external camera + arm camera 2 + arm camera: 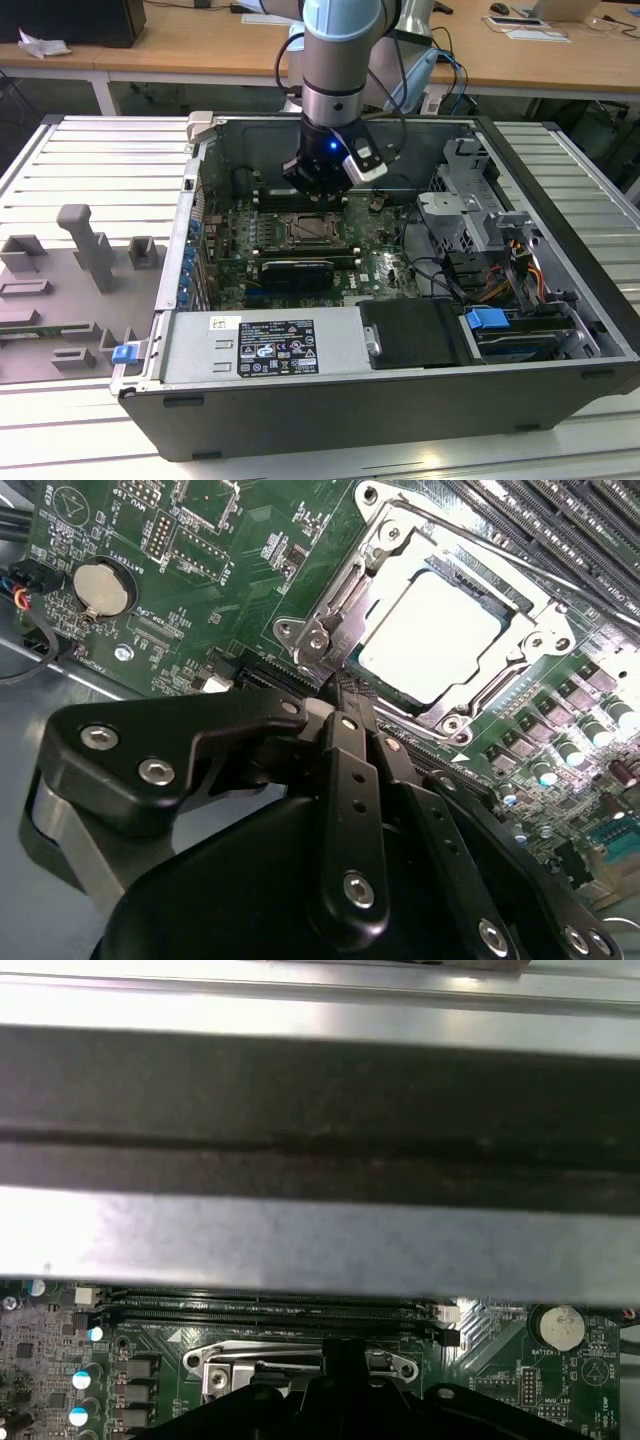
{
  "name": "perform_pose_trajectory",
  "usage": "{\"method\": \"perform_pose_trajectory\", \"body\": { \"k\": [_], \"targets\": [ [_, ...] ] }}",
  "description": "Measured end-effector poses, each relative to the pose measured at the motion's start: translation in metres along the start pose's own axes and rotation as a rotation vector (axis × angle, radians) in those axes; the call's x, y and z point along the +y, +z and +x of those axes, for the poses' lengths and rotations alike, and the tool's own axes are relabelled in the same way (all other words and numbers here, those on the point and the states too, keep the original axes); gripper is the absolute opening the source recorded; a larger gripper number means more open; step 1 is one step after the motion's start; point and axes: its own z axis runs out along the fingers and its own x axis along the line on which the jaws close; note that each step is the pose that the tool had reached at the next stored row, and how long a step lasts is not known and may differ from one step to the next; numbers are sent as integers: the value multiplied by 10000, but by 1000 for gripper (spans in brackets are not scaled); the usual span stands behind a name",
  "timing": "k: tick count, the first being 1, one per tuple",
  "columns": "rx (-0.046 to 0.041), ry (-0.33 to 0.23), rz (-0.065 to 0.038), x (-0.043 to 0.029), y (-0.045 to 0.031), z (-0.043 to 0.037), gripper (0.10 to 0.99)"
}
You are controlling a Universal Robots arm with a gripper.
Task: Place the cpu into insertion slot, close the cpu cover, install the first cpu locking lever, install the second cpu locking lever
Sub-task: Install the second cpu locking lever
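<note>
Second wrist view: cpu (432, 635) under cpu cover (420, 555)

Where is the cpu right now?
In the second wrist view the cpu sits in the insertion slot under the closed cpu cover, just beyond the end effector.

Exterior view evenly lit, sharp. Second wrist view: cpu (432, 632) top blown out by glare, end effector (352, 695) dark. First wrist view: soft, near bar blurred.
</note>
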Motion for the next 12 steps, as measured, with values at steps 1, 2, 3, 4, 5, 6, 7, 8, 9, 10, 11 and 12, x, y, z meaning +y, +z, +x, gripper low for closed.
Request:
{"method": "perform_pose_trajectory", "body": {
  "k": [1,2,3,4,5,6,7,8,9,10,11,12],
  "targets": [
    [0,0,0,-7,0,0,106],
    [0,0,1,-10,-1,1,106],
    [0,1,1,-14,-1,1,106],
    [0,0,0,-17,-1,1,106],
    [2,2,3,-21,-6,1,106],
    [0,0,1,-20,-46,0,106],
    [0,0,1,-13,-130,-1,106],
    [0,1,0,-10,-168,-2,106],
    [0,0,-1,-8,-200,-2,106],
    [0,0,1,-1,-281,-3,106],
    [0,-1,1,1,-340,-4,106],
    [-1,-2,-2,-6,-344,-5,106]
  ]
}}
